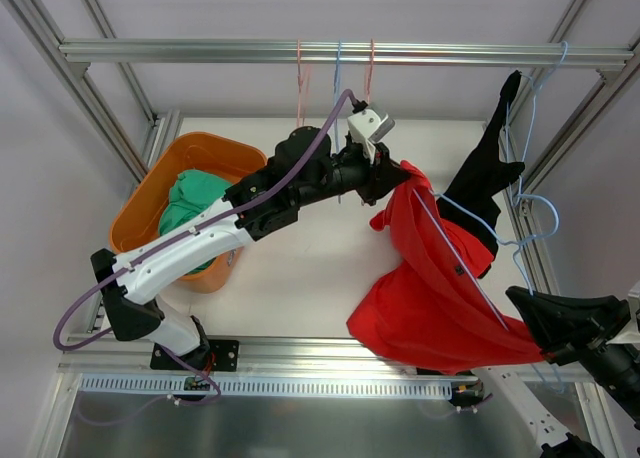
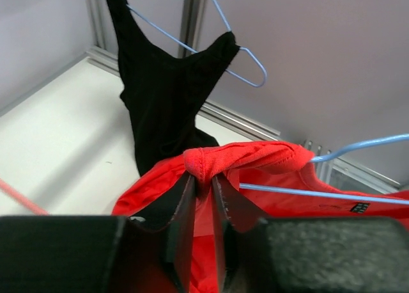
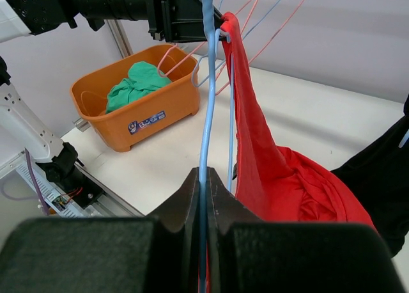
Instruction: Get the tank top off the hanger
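Left tool (image 2: 203, 181) is pinching narrow on the bunched shoulder strap (image 2: 255, 155) of the red tank top (image 1: 430, 298), with red cloth squeezed between its fingers. Right tool (image 3: 203, 178) is clamping shut on the wire of the blue hanger (image 3: 206, 101), jaws closed tight around it. The top is hanging in the air between the two arms, stretched from the pinched strap up high down to the hanger near the right arm, its body sagging over the right side of the counter (image 1: 300, 278).

This looks like the peeling step: one tool is bracing the hanger while the other is drawing the strap off the hanger's shoulder. The cloth is looking light, soft and limp, folding wherever it isn't supported, so it will drape and slide rather than hold a shape. The wire is thin and springy and is likely to flex under a pull.

The strap edge where it is already bunched is the right place to hold, being thick enough for a firm pinch. The risk is the strap snagging on the wire end, or thin fabric slipping out of the pinch.

A black garment (image 1: 485, 178) is hanging on its own hanger just behind. An orange basket (image 1: 150, 193) holding a green garment (image 1: 195, 203) is sitting far left.
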Motion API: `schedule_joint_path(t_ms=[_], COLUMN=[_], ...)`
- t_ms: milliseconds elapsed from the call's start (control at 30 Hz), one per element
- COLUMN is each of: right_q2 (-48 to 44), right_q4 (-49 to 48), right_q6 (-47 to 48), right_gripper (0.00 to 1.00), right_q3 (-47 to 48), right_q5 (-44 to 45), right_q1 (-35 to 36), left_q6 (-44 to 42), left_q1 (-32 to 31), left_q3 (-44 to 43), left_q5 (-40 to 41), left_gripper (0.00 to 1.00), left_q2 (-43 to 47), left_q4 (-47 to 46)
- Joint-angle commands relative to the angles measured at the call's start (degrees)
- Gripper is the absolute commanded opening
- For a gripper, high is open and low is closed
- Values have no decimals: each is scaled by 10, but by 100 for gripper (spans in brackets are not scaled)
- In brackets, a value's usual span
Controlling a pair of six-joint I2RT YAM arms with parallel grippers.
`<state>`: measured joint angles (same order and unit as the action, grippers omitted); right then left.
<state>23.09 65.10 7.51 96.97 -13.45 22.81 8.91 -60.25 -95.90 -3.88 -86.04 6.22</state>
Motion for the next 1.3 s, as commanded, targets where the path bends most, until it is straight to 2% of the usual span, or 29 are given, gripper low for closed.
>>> schedule_joint_path(t_ms=[0,100,200,233,267,567,633,767,800,900,967,1133,1200,1267], right_q2=[9,13,15,16,17,9,5,-21,-29,-37,-40,-51,-56,-75], right_q4=[-42,-50,-56,-58,-59,-52,-48,-43,-39,-14,0,8,0,-38], right_q6=[-13,-16,-18,-18,-18,-3,0,13,15,24,26,26,18,16], right_gripper=[0,0,0,0,0,0,0,0,0,0,0,0,0,0], right_q3=[17,22,19,19,18,-18,-35,-59,-61,-52,-43,-12,-5,-18], right_q5=[7,5,5,7,8,62,56,30,23,8,10,-6,23,46], right_q1=[3,4,4,3,3,4,6,7,9,14,16,29,31,31], left_q6=[0,4,8,7,8,8,8,33,40,66,73,86,81,67], left_q1=[2,2,2,2,2,2,2,2,2,3,3,3,3,2], left_q3=[-3,-5,-4,-3,-3,26,36,69,76,96,95,80,79,84], left_q5=[-67,-82,-98,-103,-104,-69,-40,87,152,239,252,233,188,88], left_gripper=[16,26,27,24,2,0,0,0,0,0,0,0,0,0], left_q2=[-4,-11,-16,-18,-18,4,17,39,46,61,61,40,36,33], left_q4=[-38,-41,-44,-45,-45,-45,-47,-46,-47,-47,-46,-46,-51,-60])
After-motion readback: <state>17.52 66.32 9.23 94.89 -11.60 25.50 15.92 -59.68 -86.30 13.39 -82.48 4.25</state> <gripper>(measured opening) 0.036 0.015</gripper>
